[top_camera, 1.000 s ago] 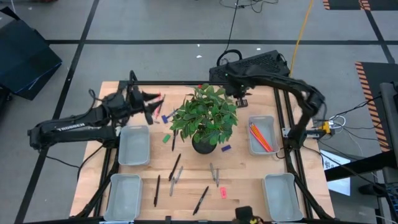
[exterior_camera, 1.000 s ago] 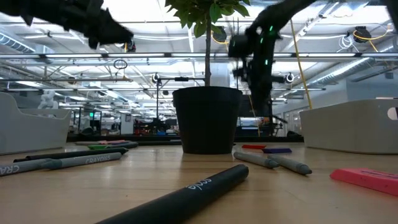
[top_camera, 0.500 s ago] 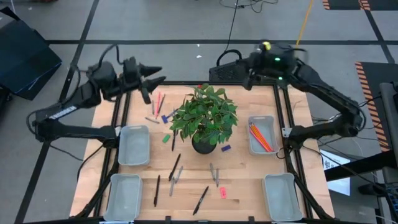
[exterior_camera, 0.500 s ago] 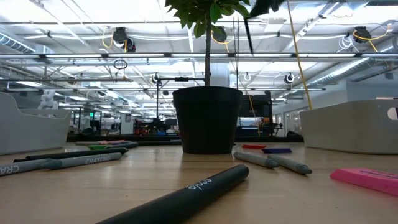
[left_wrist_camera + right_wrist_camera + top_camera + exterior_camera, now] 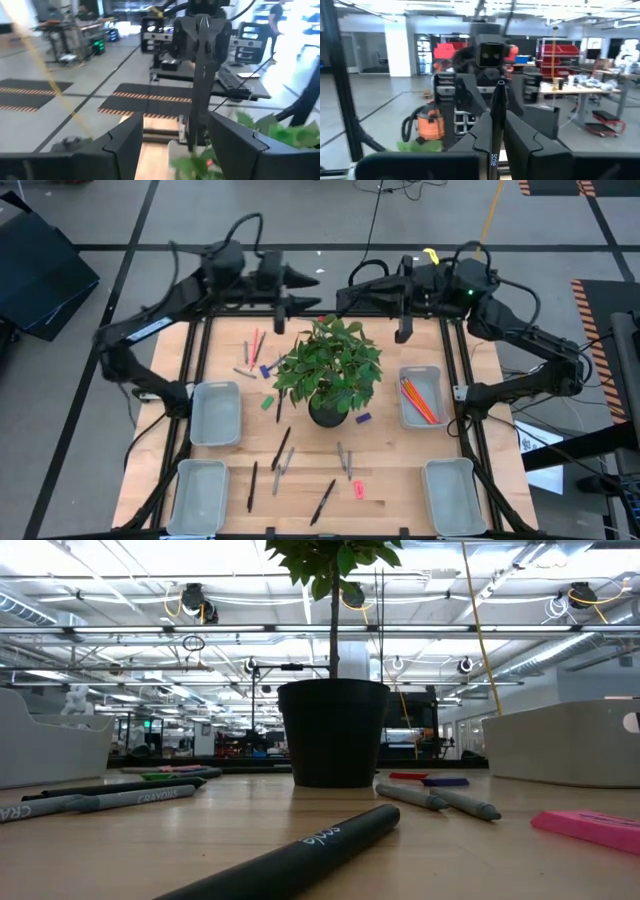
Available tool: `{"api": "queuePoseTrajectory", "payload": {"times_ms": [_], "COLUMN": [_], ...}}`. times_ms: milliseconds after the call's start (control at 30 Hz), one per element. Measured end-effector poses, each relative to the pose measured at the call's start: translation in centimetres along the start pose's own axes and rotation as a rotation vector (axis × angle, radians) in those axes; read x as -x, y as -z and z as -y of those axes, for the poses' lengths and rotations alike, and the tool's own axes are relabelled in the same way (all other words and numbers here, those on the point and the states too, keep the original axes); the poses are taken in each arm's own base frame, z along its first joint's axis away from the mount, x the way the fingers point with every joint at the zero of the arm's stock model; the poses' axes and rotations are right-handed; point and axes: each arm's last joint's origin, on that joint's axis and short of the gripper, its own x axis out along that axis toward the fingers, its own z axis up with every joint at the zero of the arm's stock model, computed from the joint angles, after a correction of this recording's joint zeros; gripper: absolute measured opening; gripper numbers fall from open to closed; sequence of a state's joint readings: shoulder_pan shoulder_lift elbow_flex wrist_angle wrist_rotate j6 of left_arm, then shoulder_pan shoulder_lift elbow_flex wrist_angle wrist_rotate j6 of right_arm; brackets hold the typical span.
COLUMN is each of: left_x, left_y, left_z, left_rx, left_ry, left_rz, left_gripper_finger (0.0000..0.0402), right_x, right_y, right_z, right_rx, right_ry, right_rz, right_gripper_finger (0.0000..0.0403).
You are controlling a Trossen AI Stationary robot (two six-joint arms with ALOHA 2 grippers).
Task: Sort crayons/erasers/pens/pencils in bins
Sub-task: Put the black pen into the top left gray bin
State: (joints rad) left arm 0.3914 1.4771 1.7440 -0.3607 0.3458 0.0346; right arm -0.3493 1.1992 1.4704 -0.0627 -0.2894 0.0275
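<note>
The right gripper [image 5: 498, 136] is up in the air at the top of the high view, a bit right of the middle. Its two fingers are pressed onto a thin black pen [image 5: 495, 107]. The pen hangs down from it, above the far edge of the table [image 5: 400, 470].

The left gripper [image 5: 303, 290] is also up high, at the top middle of the high view, and it points at the right gripper. Its fingers [image 5: 122, 142] are spread wide and hold nothing.

A plant pot [image 5: 328, 413] stands in the middle of the table. More pens [image 5: 280, 448] lie on the wood in the lower middle. A pink eraser [image 5: 359, 490] lies near them. A green eraser [image 5: 267, 403] lies left of the pot and a purple one [image 5: 363, 418] just right of it.

The orange and red pencils [image 5: 418, 401] lie in the bin [image 5: 403, 373] on the right side. The other three bins [image 5: 215, 418] have nothing in them.
</note>
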Motion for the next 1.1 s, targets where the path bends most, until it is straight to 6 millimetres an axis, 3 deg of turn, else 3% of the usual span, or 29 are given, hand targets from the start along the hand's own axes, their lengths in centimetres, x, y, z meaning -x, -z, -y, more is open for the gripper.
{"api": "queuePoseTrajectory", "payload": {"times_ms": [200,333,467,667,800,1100], "left_x": [-5.0,-6.6,-6.8,-4.8,-4.8,-7.9], "left_y": [0.9,0.7,0.6,-0.6,-0.6,0.3], "left_z": [-0.2,0.3,0.6,0.9,1.0,1.2], "left_rx": [-0.047,-0.058,-0.057,-0.035,-0.006,-0.017], "left_ry": [0.059,0.087,0.130,0.137,0.147,0.138], "left_rz": [-0.024,-0.017,-0.016,-0.002,-0.008,0.075], "left_gripper_finger": [0.0212,0.0201,0.0189,0.0186,0.0187,0.0203], "right_x": [-0.1,0.0,-0.1,0.0,-0.1,-0.1], "right_y": [0.0,-0.1,0.0,0.2,0.1,-0.2], "right_z": [-0.3,-0.3,-0.3,-0.3,-0.2,-0.3], "right_rx": [-0.006,0.004,0.006,0.025,0.036,0.047], "right_ry": [-0.014,-0.013,-0.009,-0.007,-0.006,-0.012], "right_rz": [-0.001,0.013,-0.003,-0.025,-0.008,0.029], "right_gripper_finger": [0.0024,0.0024,0.0024,0.0024,0.0024,0.0024]}}
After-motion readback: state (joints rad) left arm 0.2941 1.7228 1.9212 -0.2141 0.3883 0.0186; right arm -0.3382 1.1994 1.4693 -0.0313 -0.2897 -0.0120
